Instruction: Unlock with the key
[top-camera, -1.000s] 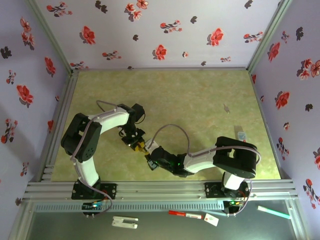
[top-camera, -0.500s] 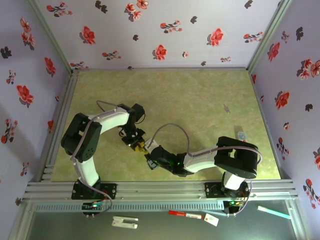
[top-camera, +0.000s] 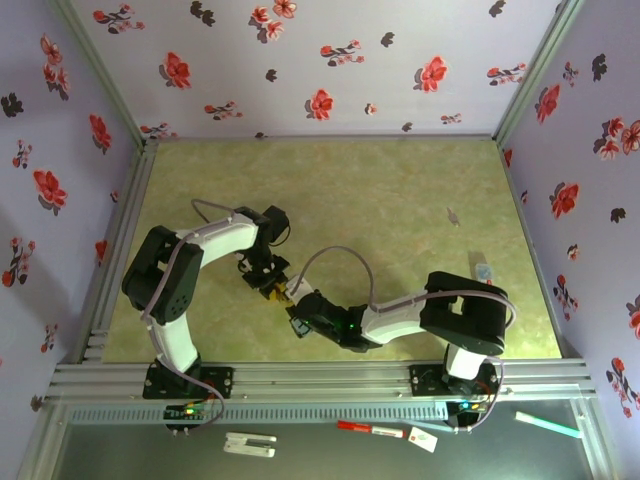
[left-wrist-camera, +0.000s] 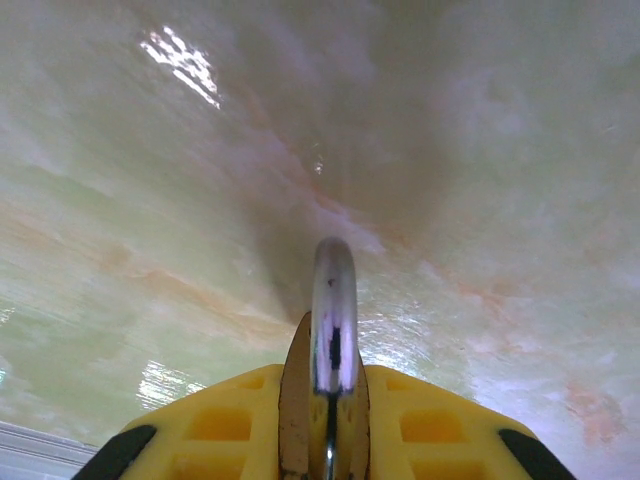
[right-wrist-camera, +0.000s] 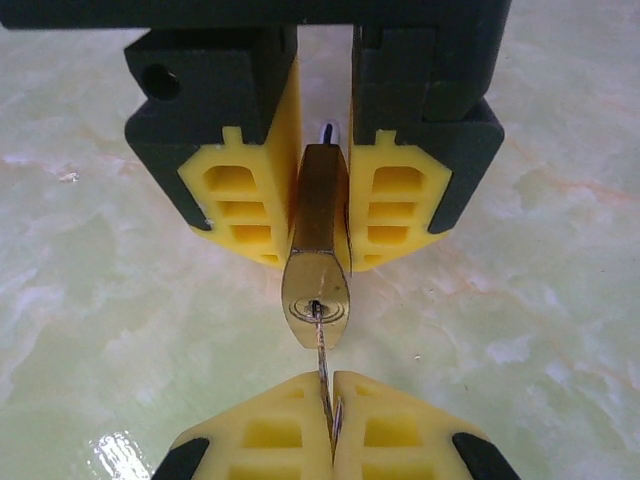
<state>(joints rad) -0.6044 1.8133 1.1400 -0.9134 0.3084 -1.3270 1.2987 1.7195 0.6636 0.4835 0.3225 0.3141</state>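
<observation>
A brass padlock (right-wrist-camera: 316, 250) is clamped between the yellow pads of my left gripper (right-wrist-camera: 316, 215), with its keyhole face toward the right wrist camera. My right gripper (right-wrist-camera: 330, 385) is shut on a thin metal key (right-wrist-camera: 322, 355), and the key's tip sits in the keyhole (right-wrist-camera: 316, 308). The steel shackle (left-wrist-camera: 333, 290) sticks up past the left gripper (left-wrist-camera: 330, 385). From above, the left gripper (top-camera: 266, 281) and right gripper (top-camera: 297, 312) meet at the padlock (top-camera: 279, 293), low over the near-left part of the table.
Floral walls (top-camera: 330, 60) enclose the greenish marbled table (top-camera: 400, 200). A small pale object (top-camera: 483, 271) lies near the right wall. In front of the rail lie a red marker (top-camera: 370, 430), a white piece (top-camera: 250, 443) and a teal pen (top-camera: 547, 425).
The right arm has edged slightly left toward the padlock. The left arm and both grips have not changed.
</observation>
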